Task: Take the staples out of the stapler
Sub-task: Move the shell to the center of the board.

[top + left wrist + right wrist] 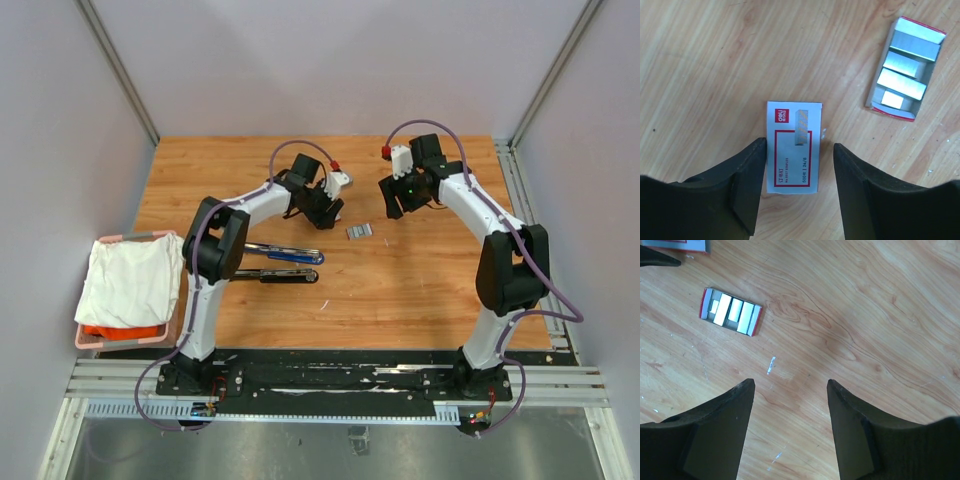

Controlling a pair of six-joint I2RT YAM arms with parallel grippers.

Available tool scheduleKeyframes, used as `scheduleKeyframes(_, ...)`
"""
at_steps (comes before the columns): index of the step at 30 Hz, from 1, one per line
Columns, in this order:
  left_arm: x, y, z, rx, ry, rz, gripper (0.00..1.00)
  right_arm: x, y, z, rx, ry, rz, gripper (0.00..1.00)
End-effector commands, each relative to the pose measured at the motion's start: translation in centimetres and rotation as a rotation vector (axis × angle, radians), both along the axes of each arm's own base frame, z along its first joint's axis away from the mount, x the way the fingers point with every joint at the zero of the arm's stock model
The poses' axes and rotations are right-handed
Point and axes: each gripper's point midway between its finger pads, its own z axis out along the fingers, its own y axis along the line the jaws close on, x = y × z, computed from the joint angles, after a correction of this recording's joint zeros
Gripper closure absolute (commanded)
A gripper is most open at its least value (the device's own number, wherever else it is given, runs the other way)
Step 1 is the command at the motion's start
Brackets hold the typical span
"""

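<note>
Half done at best, judging by the layout. Got two staplers (285, 254) lying side by side left of the middle of the table (420, 300), one blue and one black; can't tell from above whether loaded or not. Got the staples (901, 82) as silvery bars packed side by side in a little red-edged open tray (890, 113) about mid-table, between the two grippers. Sensible as a drop spot within reach of both arms. Left gripper (799, 145) straddling the white-and-red staple box sleeve (790, 165), flat on the wood near the tray on its far-edge side. Fingers parted, one almost brushing a long edge of the sleeve, a strip of wood showing on the other side, so not pinching anything. Probably lined up across the narrow width for an easy fit. Right gripper (790, 385) spread wide over bare wood, holding nothing, tray off to one side, one loose staple sliver (771, 365) lying close by. Pink basket (125, 238) with a white cloth (130, 280) parked off the left edge toward the near corner, well out of the way.
</note>
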Motion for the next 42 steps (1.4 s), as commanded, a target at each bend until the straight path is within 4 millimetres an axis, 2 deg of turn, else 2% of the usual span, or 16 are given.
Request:
scheduleKeyframes(1, -2.6, -0.4, -1.1, 0.062, 0.037, -0.067, 0.44, -1.0, -0.4, 0.5, 0.007, 0.018, 0.0, 0.38)
scheduleKeyframes(5, -3.6, -0.5, -1.2, 0.063, 0.046, -0.093, 0.42, -1.6, -0.4, -0.3, 0.005, 0.047, -0.002, 0.38)
scheduleKeyframes(12, -6.1, -0.8, -0.3, 0.02, 0.039, -0.167, 0.42, -2.4, -0.2, -3.6, 0.015, 0.153, -0.033, 0.38)
scheduleKeyframes(17, -7.4, -1.1, -1.0, 0.066, 0.027, -0.192, 0.43, -2.3, 0.2, -4.6, 0.03, 0.193, -0.044, 0.38)
scheduleKeyframes(21, -7.6, -1.2, -1.2, 0.084, 0.02, -0.192, 0.46, -2.4, 0.3, -5.1, 0.036, 0.211, -0.049, 0.38)
scheduleKeyframes(30, -8.6, -1.2, -0.9, 0.076, 0.003, -0.223, 0.45, -2.4, 0.7, -6.4, 0.048, 0.253, -0.062, 0.38)
scheduleKeyframes(35, -9.2, -1.3, -1.1, 0.082, 0.01, -0.234, 0.45, -1.7, 1.0, -6.5, 0.055, 0.25, -0.058, 0.38)
scheduleKeyframes(42, -9.2, -1.4, -1.3, 0.095, 0.013, -0.231, 0.49, -0.7, 2.6, -6.5, 0.121, 0.269, -0.026, 0.38)
